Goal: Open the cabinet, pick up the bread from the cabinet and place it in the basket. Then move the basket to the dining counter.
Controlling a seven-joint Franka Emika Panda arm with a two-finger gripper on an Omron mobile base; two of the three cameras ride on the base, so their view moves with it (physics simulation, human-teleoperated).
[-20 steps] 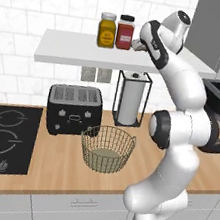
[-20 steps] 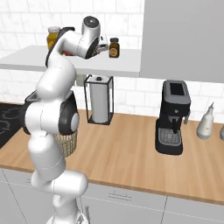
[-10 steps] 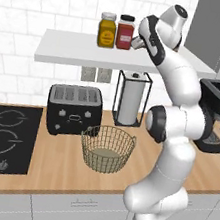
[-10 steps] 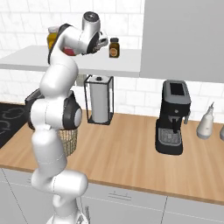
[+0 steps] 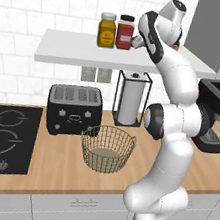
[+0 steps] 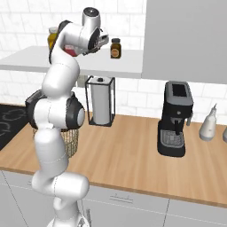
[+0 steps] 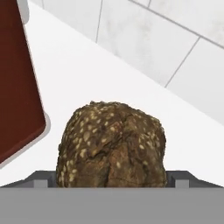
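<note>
A white tiled wall backs the wooden counter in the left base view, where a black hob, a toaster, a paper towel holder and a coffee machine stand. The basket sits on the counter in front of the toaster. Above, a white shelf carries a yellow jar and a red jar; the arm reaches up to the shelf just beside the red jar.

In the right base view the gripper is at shelf height, near a small brown jar.

In the hand view the bread lies on the white shelf, filling the space directly ahead of the fingers, with the red jar at its left. Whether the fingers touch or clasp it cannot be told.
</note>
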